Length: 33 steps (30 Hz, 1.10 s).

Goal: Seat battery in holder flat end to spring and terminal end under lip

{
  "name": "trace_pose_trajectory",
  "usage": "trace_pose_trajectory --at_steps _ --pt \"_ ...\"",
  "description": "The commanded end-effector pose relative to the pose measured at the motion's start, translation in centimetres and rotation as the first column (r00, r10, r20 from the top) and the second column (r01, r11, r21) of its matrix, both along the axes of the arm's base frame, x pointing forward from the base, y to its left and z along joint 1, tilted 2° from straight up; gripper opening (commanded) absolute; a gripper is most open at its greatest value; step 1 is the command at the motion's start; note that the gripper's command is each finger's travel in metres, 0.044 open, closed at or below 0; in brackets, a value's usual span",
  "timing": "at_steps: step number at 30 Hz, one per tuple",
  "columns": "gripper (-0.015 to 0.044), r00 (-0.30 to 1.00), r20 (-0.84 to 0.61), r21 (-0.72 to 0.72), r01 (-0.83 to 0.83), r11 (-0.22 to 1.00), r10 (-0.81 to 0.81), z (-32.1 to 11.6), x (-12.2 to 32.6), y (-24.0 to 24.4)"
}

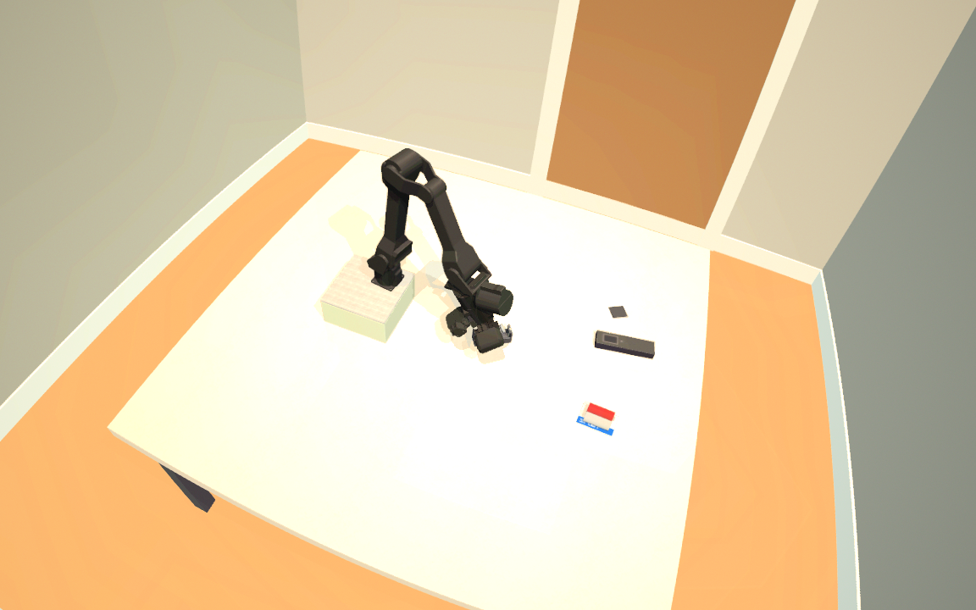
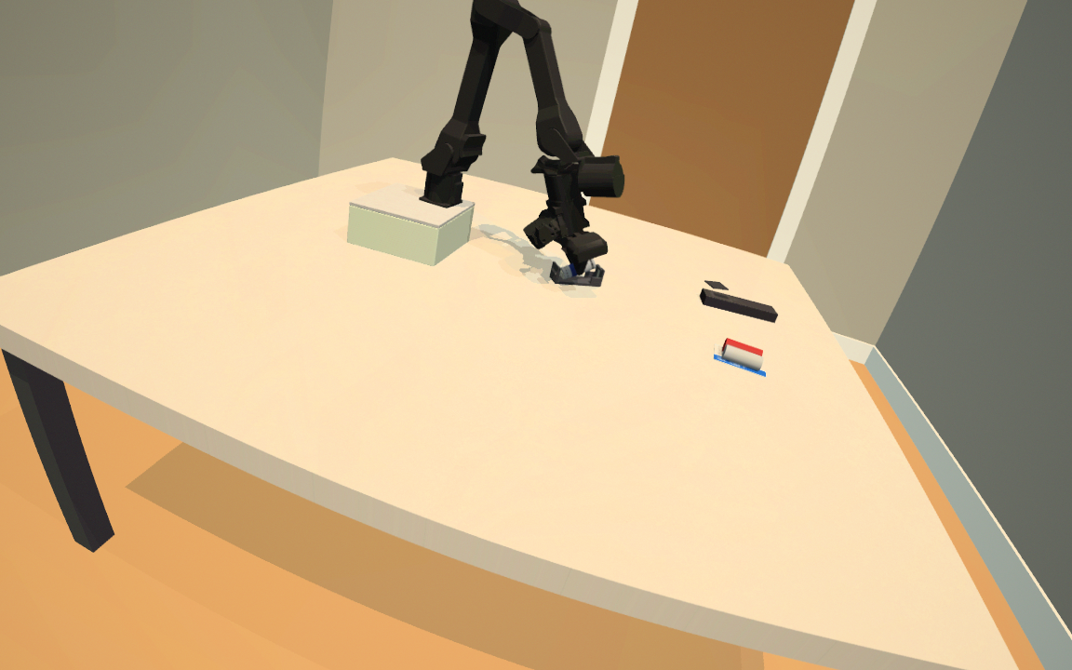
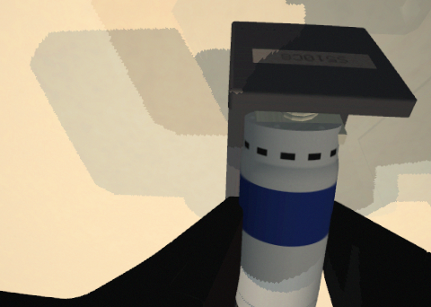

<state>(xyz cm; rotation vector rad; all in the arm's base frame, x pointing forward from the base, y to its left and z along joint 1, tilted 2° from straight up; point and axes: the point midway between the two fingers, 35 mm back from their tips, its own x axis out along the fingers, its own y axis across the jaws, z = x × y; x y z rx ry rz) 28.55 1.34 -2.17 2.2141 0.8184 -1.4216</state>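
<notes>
Matte black jointed arm with blocky black hand.

Your way past the holder is wide; only the remote and box sit far right.

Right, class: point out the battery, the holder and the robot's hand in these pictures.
battery (image 3: 286, 212): wrist view, on its blue band.
holder (image 3: 318, 70): wrist view, on the dark top plate above the battery's dashed end.
hand (image 3: 286, 266): wrist view, between the two black fingers gripping the battery.
</notes>
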Motion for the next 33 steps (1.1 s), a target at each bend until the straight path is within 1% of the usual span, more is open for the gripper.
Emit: trace_pose_trajectory --at_steps 1,33 --pt "0.0078 0.999 -0.044 -0.026 0.008 1.0 -0.009 -0.44 -0.07 -0.16" --pt "0.0078 0.971 -0.233 -0.164 0.006 0.986 -0.044 -0.81 0.44 0.33"
